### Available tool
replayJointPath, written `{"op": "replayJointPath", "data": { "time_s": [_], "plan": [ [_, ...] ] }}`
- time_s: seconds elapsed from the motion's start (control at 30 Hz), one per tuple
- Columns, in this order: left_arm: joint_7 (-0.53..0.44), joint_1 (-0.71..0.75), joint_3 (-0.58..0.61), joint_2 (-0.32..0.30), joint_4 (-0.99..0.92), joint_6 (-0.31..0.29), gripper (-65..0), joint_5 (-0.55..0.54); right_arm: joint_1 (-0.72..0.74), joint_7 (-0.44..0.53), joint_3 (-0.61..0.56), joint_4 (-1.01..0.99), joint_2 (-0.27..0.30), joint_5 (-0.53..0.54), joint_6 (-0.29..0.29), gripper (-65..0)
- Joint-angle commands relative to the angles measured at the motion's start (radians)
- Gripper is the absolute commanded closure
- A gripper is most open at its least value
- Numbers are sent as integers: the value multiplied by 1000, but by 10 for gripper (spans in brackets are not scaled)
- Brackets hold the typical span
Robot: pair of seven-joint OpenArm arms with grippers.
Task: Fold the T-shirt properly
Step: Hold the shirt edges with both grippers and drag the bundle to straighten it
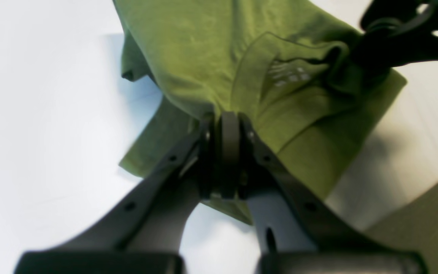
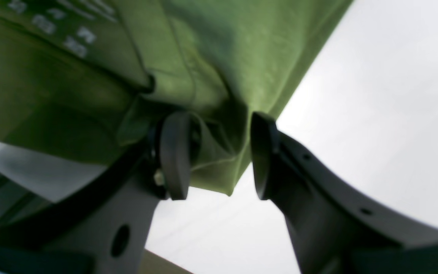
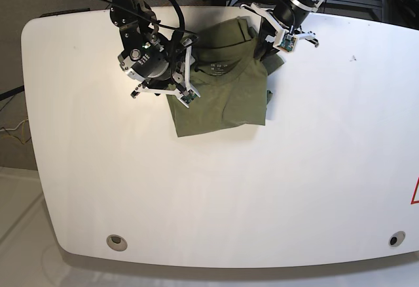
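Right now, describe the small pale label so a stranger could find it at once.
Start at the white table and find the olive-green T-shirt lying at its far edge between the two arms. Inside its neckline sits the label: a few rows of pale printed marks, the only print on otherwise plain cloth.

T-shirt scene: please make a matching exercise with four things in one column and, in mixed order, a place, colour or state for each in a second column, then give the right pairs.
Column one:
1. T-shirt
2. left gripper
3. right gripper
4. table

Column two:
A. white
B. jaws apart, with a fold of cloth between them
C. olive green, partly folded
D. jaws closed on the cloth near the neckline

Right pairs: 1-C, 2-D, 3-B, 4-A
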Motion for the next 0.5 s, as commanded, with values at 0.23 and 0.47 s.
{"op": "replayJointPath", "data": {
  "time_s": [0.23,0.47],
  "plan": [
    [-29,3,-9,4,-3,-3,-3,-12,9,11,2,16,-3,-2,-2,-251],
    [-34,-23,-7,7,-92,-3,-3,-15,9,11,2,16,-3,-2,-2,-251]
  ]
}}
